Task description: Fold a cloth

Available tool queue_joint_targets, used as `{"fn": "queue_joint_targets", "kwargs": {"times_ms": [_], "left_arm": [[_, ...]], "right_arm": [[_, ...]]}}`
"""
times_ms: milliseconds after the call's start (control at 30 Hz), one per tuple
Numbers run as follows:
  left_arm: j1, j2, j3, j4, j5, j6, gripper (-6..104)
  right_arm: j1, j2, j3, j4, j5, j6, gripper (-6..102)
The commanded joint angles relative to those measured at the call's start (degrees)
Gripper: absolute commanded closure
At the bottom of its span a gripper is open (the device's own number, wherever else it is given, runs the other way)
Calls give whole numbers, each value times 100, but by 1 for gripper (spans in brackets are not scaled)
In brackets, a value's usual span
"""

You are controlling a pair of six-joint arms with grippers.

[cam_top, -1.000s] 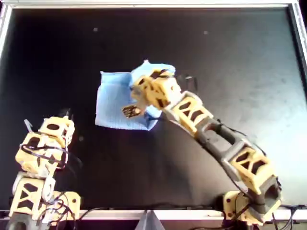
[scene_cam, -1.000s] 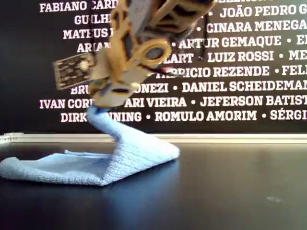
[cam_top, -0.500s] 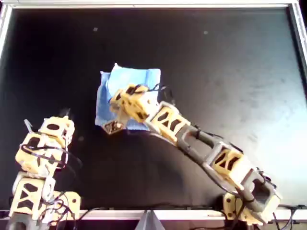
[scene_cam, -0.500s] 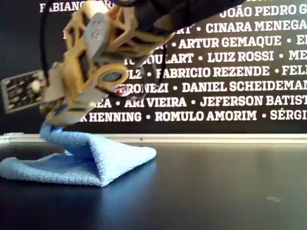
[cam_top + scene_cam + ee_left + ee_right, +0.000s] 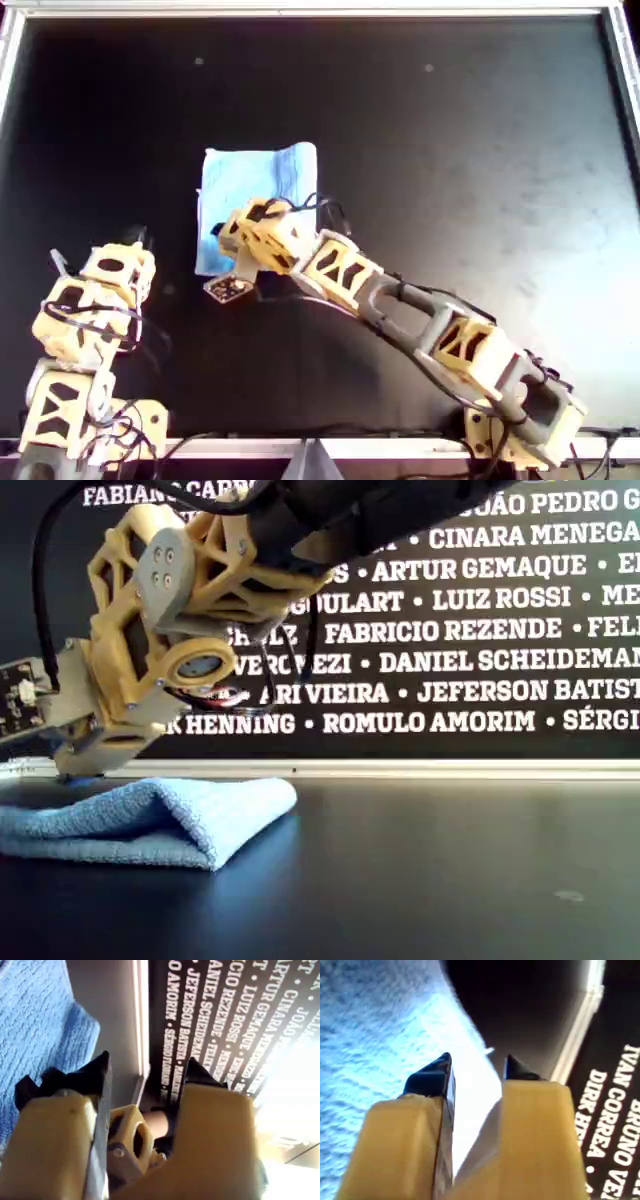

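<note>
Sky-blue fabric, the cloth, lies flat and folded into an upright rectangle on the black table, toward 10 o'clock from the centre of the overhead view. The right gripper sits over the cloth's edge at its 7 o'clock corner; the yellow wrist hides the fingertips and part of that edge. The left gripper rests well apart, at 8 o'clock of the view, its arm folded.

In the exterior view the cloth appears as a low doubled layer with its rounded fold toward 3 o'clock; its far end is cut off by the frame at 9 o'clock. The right gripper hangs just above that end. Contact cannot be judged. A lettered wall stands behind.

The left wrist view shows the left gripper with its jaws parted and nothing between them; the cloth lies beyond, only partly in frame.

The right wrist view shows the right gripper with its jaws a little apart, close over the cloth. Glare bleaches the cloth's edge in the gap. No fabric is seen pinched.
</note>
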Motion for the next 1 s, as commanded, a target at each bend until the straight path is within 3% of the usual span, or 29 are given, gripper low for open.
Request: {"fn": "queue_joint_targets", "kwargs": {"times_ms": [0, 200, 433, 767, 967], "left_arm": [[114, 70, -79, -18, 26, 35, 45], [123, 62, -79, -9, 26, 35, 45], [123, 62, -79, -9, 26, 26, 45], [123, 62, -79, -9, 26, -35, 45], [123, 62, -79, -9, 26, -44, 45]], "right_arm": [[-35, 334, -334, -167, 9, -26, 51], [-202, 483, -334, 202, 0, -35, 60], [-1125, 1468, -334, 1802, -97, -35, 100], [-2109, 2918, -343, 5326, -88, -35, 94], [-2997, 4263, -316, 5572, 0, 62, 94]]}}
